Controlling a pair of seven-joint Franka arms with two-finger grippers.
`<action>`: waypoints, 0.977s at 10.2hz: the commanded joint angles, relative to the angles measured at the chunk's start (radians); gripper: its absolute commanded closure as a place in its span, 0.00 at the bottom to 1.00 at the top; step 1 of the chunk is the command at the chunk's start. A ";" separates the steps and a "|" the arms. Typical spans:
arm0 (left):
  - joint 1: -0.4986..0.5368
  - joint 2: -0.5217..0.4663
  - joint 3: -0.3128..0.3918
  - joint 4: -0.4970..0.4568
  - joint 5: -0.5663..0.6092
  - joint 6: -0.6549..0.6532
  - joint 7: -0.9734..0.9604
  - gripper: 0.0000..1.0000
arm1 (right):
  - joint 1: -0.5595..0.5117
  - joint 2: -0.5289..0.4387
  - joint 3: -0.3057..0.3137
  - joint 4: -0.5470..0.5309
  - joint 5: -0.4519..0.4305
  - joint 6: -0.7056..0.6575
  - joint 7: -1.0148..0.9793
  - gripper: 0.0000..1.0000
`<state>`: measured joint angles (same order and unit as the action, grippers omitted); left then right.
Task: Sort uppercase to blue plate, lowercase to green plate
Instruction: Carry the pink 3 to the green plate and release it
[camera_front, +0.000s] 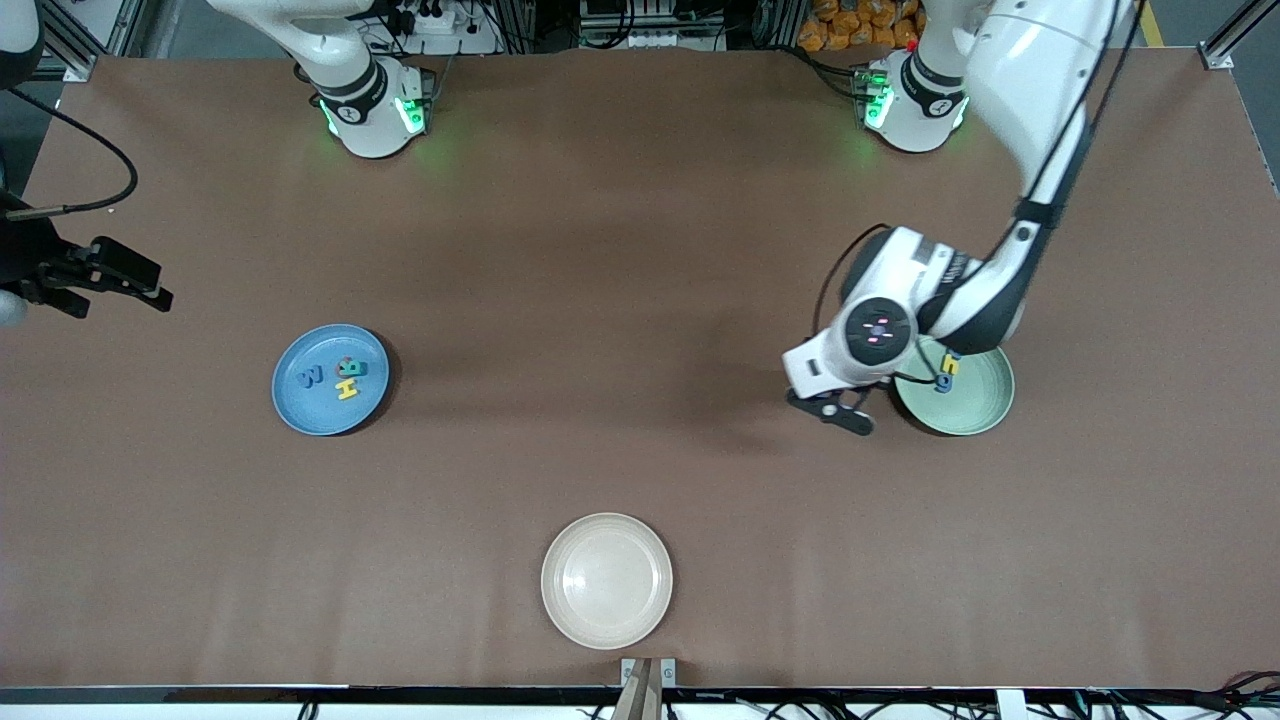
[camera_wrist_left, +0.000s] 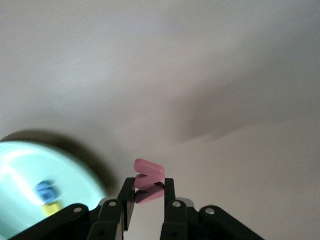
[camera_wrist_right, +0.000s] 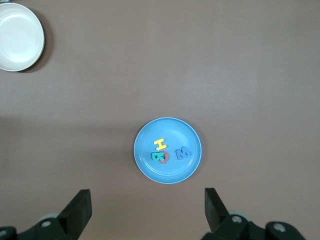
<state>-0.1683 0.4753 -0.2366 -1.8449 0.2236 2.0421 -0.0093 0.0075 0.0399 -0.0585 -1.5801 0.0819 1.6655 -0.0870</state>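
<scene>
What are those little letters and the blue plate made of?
The letters look like soft matte foam: thick flat cut-outs in plain colours, no shine. The pink one pinched in the left gripper shows that thickness. The blue plate is probably plastic: smooth, evenly coloured, thin-rimmed.

open table between plates (camera_front: 620, 350) | obstacle — cream plate (camera_front: 606, 580) near front edge

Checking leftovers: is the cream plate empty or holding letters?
Empty: the cream plate shows only its bare inside, with no letters on it.
</scene>
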 joint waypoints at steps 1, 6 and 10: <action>0.084 -0.098 -0.021 -0.137 0.075 0.018 0.083 1.00 | -0.007 -0.006 0.005 0.008 0.016 -0.012 0.003 0.00; 0.268 -0.141 -0.021 -0.326 0.145 0.228 0.219 1.00 | -0.011 -0.005 0.005 0.009 0.015 -0.015 0.003 0.00; 0.279 -0.162 0.008 -0.301 0.122 0.227 0.219 0.00 | -0.018 -0.003 0.005 0.011 0.016 -0.015 0.003 0.00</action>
<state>0.1035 0.3631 -0.2370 -2.1354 0.3395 2.2625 0.2102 0.0016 0.0399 -0.0593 -1.5799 0.0820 1.6630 -0.0870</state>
